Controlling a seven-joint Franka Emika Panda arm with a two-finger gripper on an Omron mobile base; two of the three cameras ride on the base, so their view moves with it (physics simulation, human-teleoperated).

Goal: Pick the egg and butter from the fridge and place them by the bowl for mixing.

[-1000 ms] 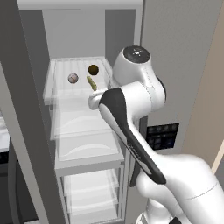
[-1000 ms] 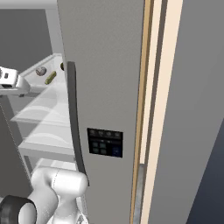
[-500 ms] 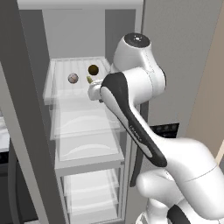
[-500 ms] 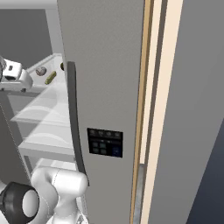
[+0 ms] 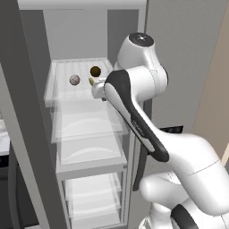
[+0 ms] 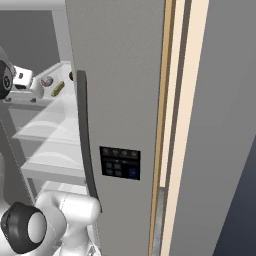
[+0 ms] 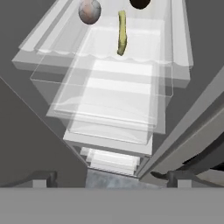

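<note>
My tool hangs with fingers apart before the fridge shelf. The egg looks fragile and rolls; I'd pinch its middle gently.

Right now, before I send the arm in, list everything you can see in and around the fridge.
fridge: one, grey, door open, straight ahead
glass shelves: a stack, clear, inside the fridge
egg: one, pale pinkish-grey, top shelf, left of the other two items
dark ball: one, dark brown, top shelf, behind the butter
butter: one, yellowish-olive stick, top shelf, right of the egg
door handle: one, long, dark, on the closed door at right
control panel: one, dark, on that door beside the handle
gripper: one, dark tips, open, holding nothing, short of the top shelf
</note>
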